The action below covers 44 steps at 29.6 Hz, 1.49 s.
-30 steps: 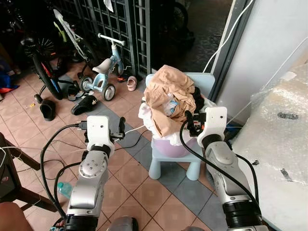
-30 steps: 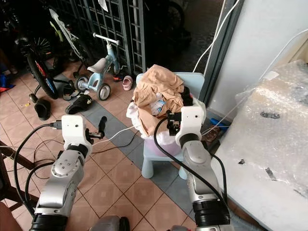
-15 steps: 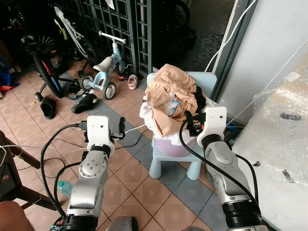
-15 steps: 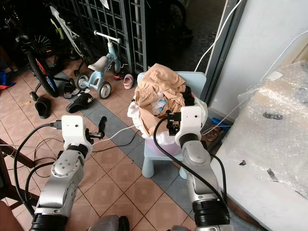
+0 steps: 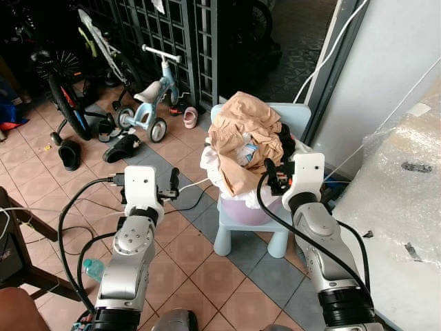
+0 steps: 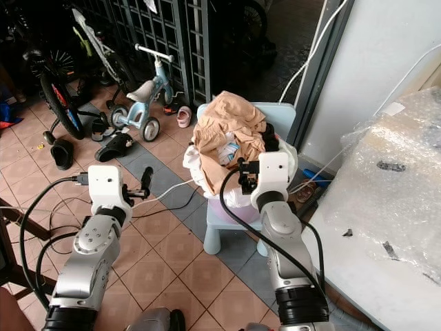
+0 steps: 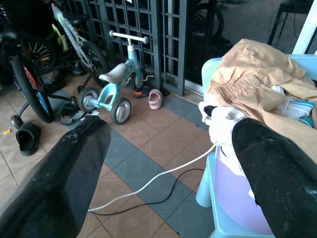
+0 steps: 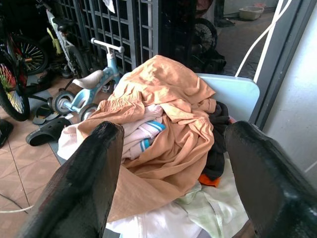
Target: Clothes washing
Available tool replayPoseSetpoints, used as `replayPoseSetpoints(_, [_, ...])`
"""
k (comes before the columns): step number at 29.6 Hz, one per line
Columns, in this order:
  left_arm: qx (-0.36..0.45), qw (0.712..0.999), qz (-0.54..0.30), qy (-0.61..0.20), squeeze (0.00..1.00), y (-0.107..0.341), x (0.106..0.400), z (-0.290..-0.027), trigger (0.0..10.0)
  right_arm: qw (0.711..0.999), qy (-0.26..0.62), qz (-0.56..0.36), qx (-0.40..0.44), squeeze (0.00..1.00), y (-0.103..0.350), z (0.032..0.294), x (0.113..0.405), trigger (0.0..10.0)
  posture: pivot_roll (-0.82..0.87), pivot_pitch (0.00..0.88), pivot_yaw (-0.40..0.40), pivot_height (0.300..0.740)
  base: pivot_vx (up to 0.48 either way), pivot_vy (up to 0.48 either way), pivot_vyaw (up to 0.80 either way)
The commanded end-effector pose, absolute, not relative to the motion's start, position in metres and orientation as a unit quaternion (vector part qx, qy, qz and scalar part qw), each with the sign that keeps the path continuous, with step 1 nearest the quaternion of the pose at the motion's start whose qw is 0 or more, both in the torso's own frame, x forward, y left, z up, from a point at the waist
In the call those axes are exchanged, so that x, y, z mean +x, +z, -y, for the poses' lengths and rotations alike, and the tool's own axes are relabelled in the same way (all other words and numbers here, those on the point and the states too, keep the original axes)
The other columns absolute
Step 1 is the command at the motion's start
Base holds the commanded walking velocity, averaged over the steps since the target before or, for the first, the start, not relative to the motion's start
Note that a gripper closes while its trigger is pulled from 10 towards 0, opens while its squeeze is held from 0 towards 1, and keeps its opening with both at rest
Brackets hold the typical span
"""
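Tiled porch, bikes by a dark grille; head views: laundry pile (image 5: 244,148) heaped in a lilac basin (image 5: 244,207) on a pale blue child's chair (image 5: 275,234), raised for reach. Left wrist view: left gripper (image 7: 168,163) spread wide, empty, beside the chair. Right wrist view: right gripper (image 8: 171,163) wide open, empty, framing the tan garment (image 8: 163,114), likely lining up a grab.

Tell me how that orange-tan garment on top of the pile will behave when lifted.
The orange-tan garment is crumpled and draped over the clothes pile, so it is probably floppy and light. It likely drags neighbouring pieces along, since folds overlap a striped item.
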<state>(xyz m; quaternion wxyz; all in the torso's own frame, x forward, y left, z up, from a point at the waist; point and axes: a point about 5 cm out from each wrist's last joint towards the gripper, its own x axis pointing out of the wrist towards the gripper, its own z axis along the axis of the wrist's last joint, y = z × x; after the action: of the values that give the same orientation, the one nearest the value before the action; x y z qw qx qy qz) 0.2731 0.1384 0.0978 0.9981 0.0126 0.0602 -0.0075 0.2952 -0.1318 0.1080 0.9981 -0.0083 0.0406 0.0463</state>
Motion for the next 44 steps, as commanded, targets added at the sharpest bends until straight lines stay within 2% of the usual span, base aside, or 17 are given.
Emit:
replayPoseSetpoints(1, [0.018,0.998,-0.058,-0.003,0.00,0.098,0.274,-0.141,10.0,0.998,0.048,-0.040,-0.009,0.00,0.111,0.130,0.297,10.0,-0.05,0.000,0.029,0.740,0.000,0.000,0.00])
replayPoseSetpoints(12, [0.018,0.998,-0.058,-0.003,0.00,0.098,0.274,-0.141,10.0,0.998,0.048,-0.040,-0.009,0.00,0.111,0.130,0.297,10.0,-0.05,0.000,0.029,0.740,0.000,0.000,0.00])
replayPoseSetpoints(13, [0.028,0.998,-0.052,-0.004,0.00,0.099,0.275,-0.142,10.0,0.998,0.046,-0.041,-0.011,0.00,0.110,0.130,0.298,10.0,0.00,0.000,0.000,0.740,0.000,0.000,0.00])
replayPoseSetpoints(14, [0.016,0.999,-0.038,-0.019,0.00,0.101,0.279,-0.141,10.0,0.998,0.037,-0.054,0.022,0.00,0.103,0.141,0.300,10.0,-0.05,0.000,0.009,0.740,0.296,0.000,0.00])
replayPoseSetpoints(16, [0.007,0.999,-0.033,-0.025,0.00,0.102,0.280,-0.141,10.0,0.998,0.033,-0.053,0.025,0.00,0.102,0.145,0.301,10.0,-0.05,0.000,0.009,0.740,0.319,0.000,0.00])
replayPoseSetpoints(19, [0.006,0.999,-0.032,-0.025,0.00,0.102,0.280,-0.141,10.0,0.998,0.044,-0.045,-0.013,0.00,0.105,0.141,0.303,10.0,-0.05,0.000,0.008,0.740,0.333,0.000,0.00])
replayPoseSetpoints(21, [0.005,0.999,-0.032,-0.025,0.00,0.102,0.280,-0.140,10.0,0.997,0.063,-0.037,0.010,0.00,0.106,0.136,0.302,10.0,-0.05,0.000,0.008,0.740,0.349,0.000,0.00])
replayPoseSetpoints(25, [0.005,0.999,-0.029,-0.025,0.00,0.101,0.281,-0.140,10.0,0.998,0.063,-0.027,-0.013,0.00,0.108,0.133,0.304,10.0,-0.05,0.000,0.007,0.740,0.352,0.000,0.00])
replayPoseSetpoints(28, [0.004,0.999,-0.027,-0.026,0.00,0.101,0.281,-0.140,10.0,0.992,0.114,-0.039,0.032,0.00,0.107,0.126,0.301,10.0,-0.05,0.000,0.007,0.740,0.356,0.000,0.00])
replayPoseSetpoints(31, [0.003,0.999,-0.027,-0.025,0.00,0.101,0.282,-0.140,10.0,0.991,0.118,-0.034,0.049,0.00,0.108,0.127,0.300,10.0,-0.05,0.000,0.005,0.740,0.358,0.000,0.00])
replayPoseSetpoints(35, [0.005,0.999,-0.026,-0.024,0.00,0.101,0.282,-0.140,10.0,0.994,0.107,-0.029,-0.004,0.00,0.105,0.126,0.303,10.0,-0.05,0.000,0.004,0.740,0.354,0.000,0.00])
replayPoseSetpoints(40, [0.005,0.999,-0.026,-0.022,0.00,0.101,0.283,-0.140,10.0,0.993,0.106,-0.047,0.005,0.00,0.101,0.124,0.305,10.0,-0.05,0.000,0.003,0.740,0.343,0.000,0.00])
replayPoseSetpoints(44, [0.004,0.999,-0.027,-0.019,0.00,0.100,0.282,-0.141,10.0,0.986,0.151,-0.071,-0.010,0.00,0.095,0.120,0.302,10.0,-0.05,0.000,0.002,0.740,0.353,0.000,0.00])
